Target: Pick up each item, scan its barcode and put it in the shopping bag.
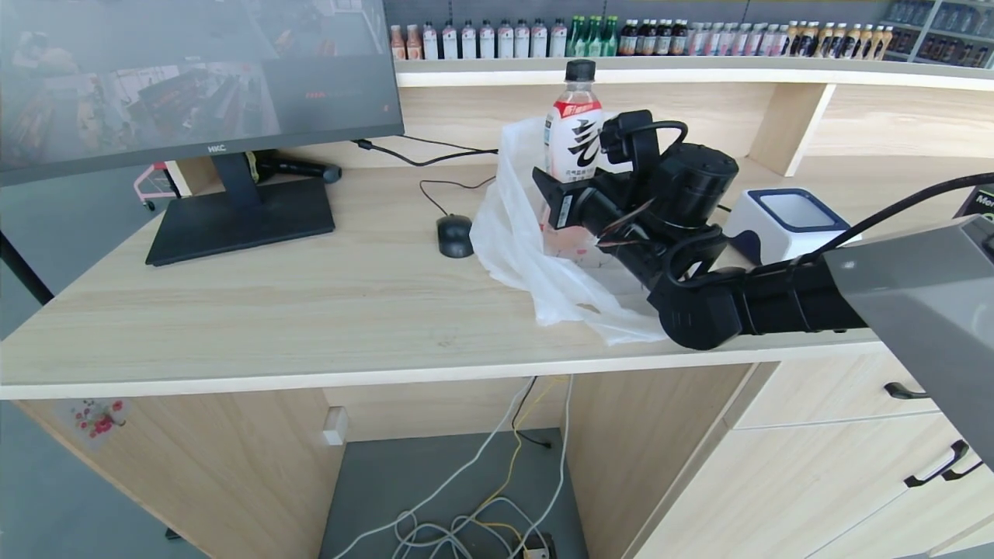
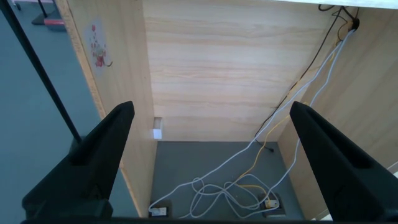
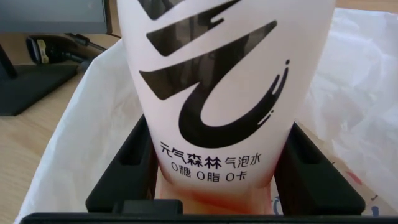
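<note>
- The right gripper [image 1: 571, 208] is clamped on the bottle [image 1: 573, 132]. In the right wrist view, one black finger [image 3: 124, 174] presses each side of the bottle's lower body.
- The bottle stands upright, black cap on top, with a white and pink label bearing a large black brush mark.
- Its lower part sits inside the open mouth of the shopping bag [image 1: 512, 241] and shows faintly through the thin white plastic. I cannot tell whether its base touches the desk [image 1: 272, 310].
- The shopping bag lies crumpled right of the desk's middle. Its loose plastic spreads forward to the front edge, under the right arm.
- The barcode scanner [image 1: 788, 221], a white box with a blue-rimmed top, stands just beside the bag, toward the desk's right end.
- The left gripper [image 2: 211, 112] hangs below the desktop with its two fingers spread wide apart and nothing between them. It faces the opening under the desk.
- In that opening, loose cables [image 2: 230, 193] run down the back panel and coil on the floor.
- A flower sticker [image 1: 97, 418] sits on the inner face of the desk's left side panel.
- A monitor [image 1: 194, 70] stands at the back left corner of the desk, with a dark handheld device [image 1: 299, 167] lying behind its base.
- A black mouse [image 1: 455, 235] rests near the desk's middle, just beside the bag's left side.
- A row of drink bottles [image 1: 660, 37] lines the shelf beyond the back edge.
</note>
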Controlling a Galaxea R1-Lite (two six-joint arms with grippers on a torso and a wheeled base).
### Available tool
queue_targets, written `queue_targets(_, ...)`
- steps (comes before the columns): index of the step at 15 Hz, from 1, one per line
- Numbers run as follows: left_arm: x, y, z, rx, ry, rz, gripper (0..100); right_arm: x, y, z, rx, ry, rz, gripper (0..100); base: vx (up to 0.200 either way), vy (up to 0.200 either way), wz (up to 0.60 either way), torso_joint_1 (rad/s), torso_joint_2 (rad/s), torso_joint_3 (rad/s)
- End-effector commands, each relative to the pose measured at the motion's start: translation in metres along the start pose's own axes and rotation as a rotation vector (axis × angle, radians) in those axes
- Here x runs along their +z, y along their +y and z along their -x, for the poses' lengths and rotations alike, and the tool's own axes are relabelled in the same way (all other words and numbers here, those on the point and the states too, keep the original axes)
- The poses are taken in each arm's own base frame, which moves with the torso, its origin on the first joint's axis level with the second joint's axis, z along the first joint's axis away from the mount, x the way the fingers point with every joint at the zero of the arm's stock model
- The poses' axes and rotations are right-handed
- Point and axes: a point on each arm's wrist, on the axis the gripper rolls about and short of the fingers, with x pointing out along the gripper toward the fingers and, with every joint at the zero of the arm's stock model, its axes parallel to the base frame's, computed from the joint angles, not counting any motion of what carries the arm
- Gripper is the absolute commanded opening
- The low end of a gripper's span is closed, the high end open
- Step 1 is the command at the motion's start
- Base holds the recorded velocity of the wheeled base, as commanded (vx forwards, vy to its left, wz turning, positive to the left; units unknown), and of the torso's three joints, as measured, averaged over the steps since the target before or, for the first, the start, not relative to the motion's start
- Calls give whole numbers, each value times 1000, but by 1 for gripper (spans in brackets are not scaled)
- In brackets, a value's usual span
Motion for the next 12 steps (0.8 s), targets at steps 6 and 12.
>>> queue_targets(6,0,0,0,0,-1,-1,100,-14,2,2,2,41,1,0,0,0,0,0,0,0)
queue_targets(12,0,0,0,0,-1,-1,100,-21,3,6,5,65,3,0,0,0,0,0,0,0)
